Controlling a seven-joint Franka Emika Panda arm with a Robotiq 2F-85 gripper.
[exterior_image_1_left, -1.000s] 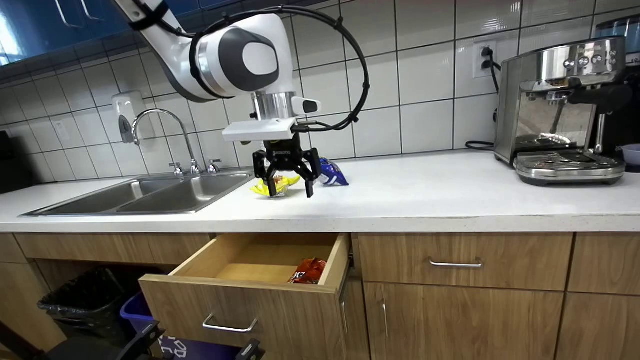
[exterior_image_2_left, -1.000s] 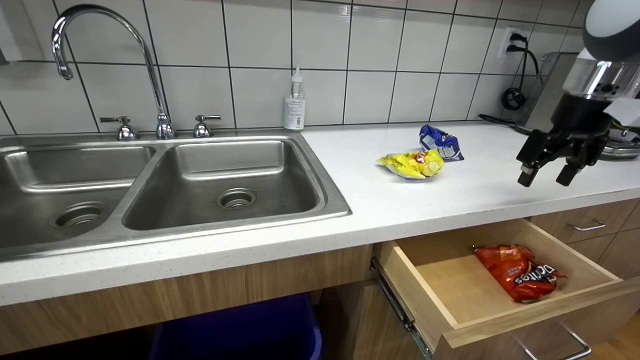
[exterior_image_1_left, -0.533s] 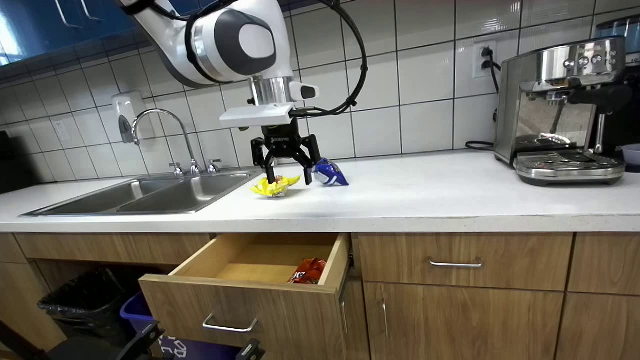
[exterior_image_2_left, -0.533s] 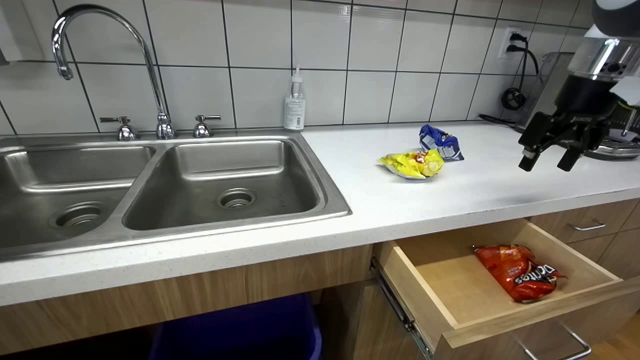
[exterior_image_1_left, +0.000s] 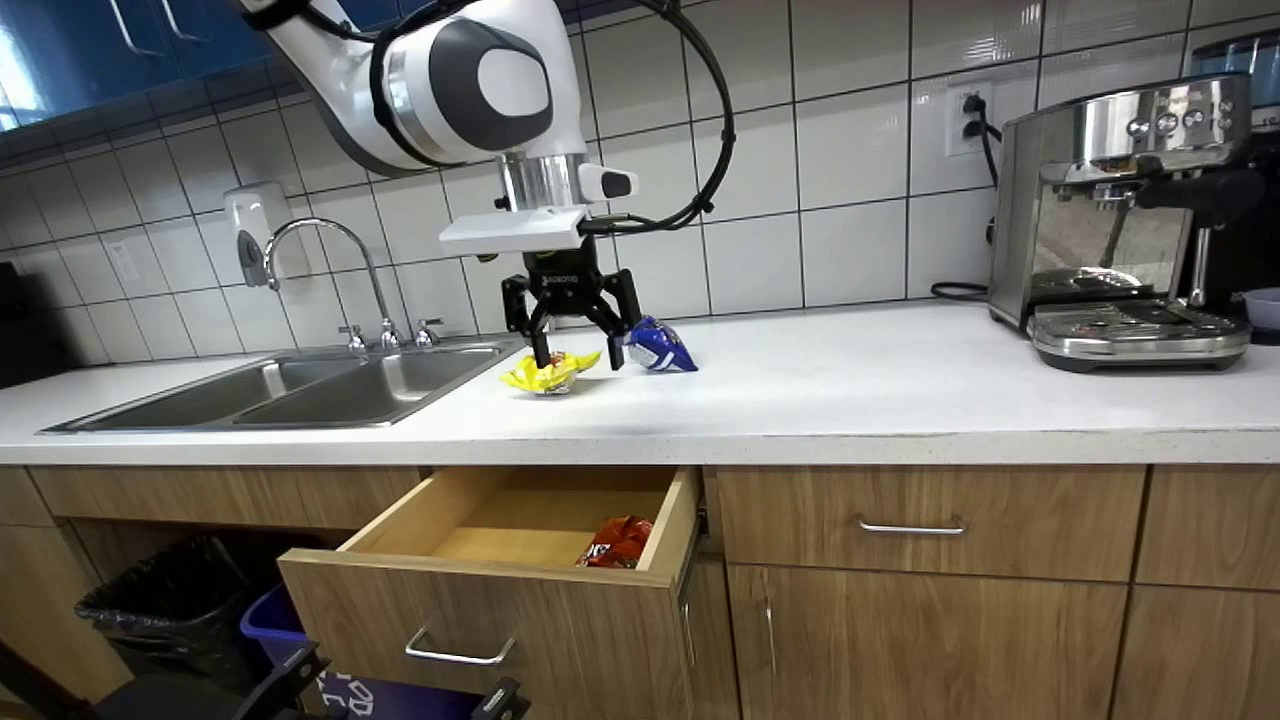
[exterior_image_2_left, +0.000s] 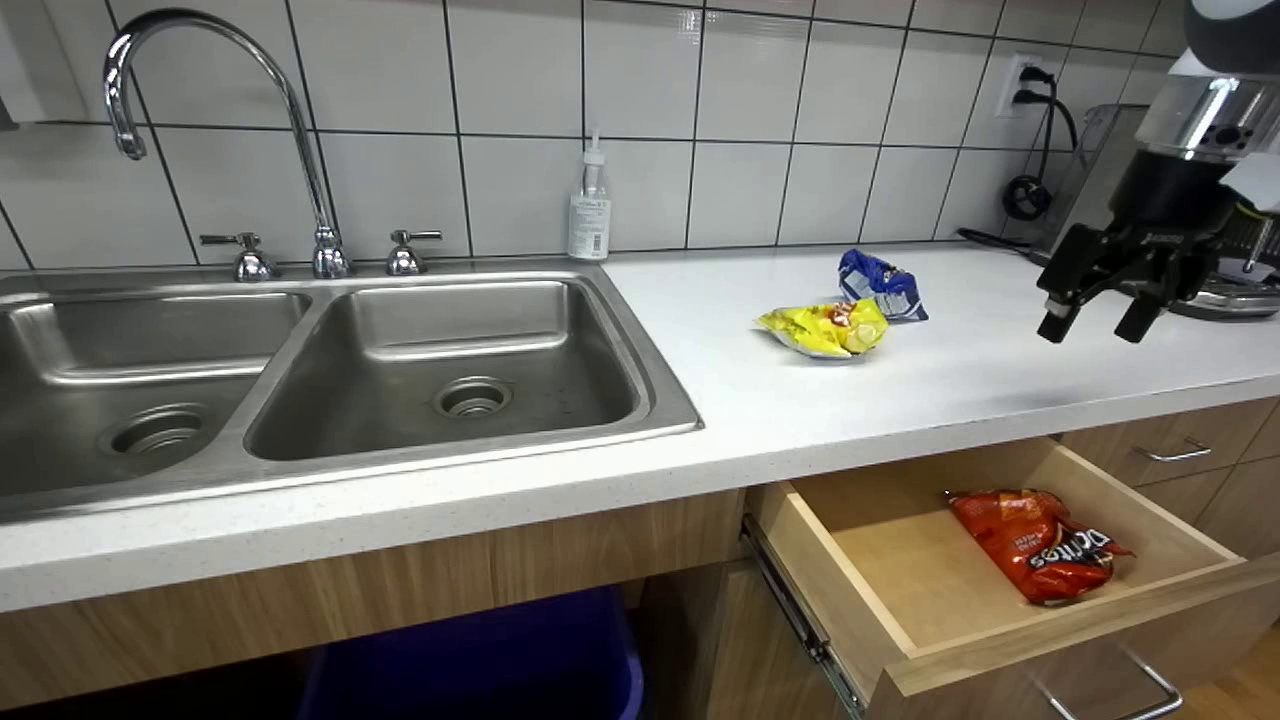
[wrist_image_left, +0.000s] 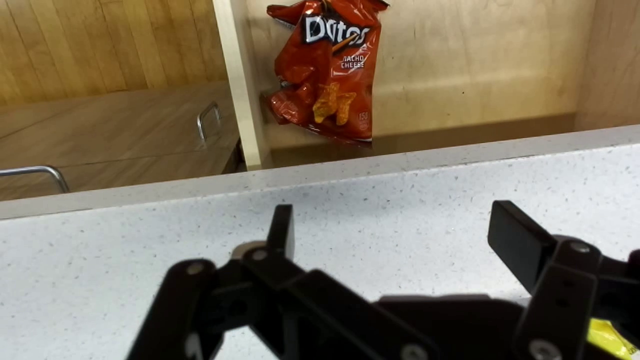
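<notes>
From left in an exterior view, we find the yellow bag (exterior_image_2_left: 825, 328) on the bench (exterior_image_2_left: 720, 330), the blue bag (exterior_image_2_left: 885, 285) just behind, the drawer (exterior_image_2_left: 885, 550) holding the red bag (exterior_image_2_left: 1035, 545), and our end effector (exterior_image_2_left: 1096, 325), spread wide and empty; we judge slow, centred approaches safest.

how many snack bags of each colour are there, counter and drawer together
Red snack bag: 1, in the drawer
Yellow snack bag: 1, on the counter
Blue snack bag: 1, on the counter
Total: 3
</notes>
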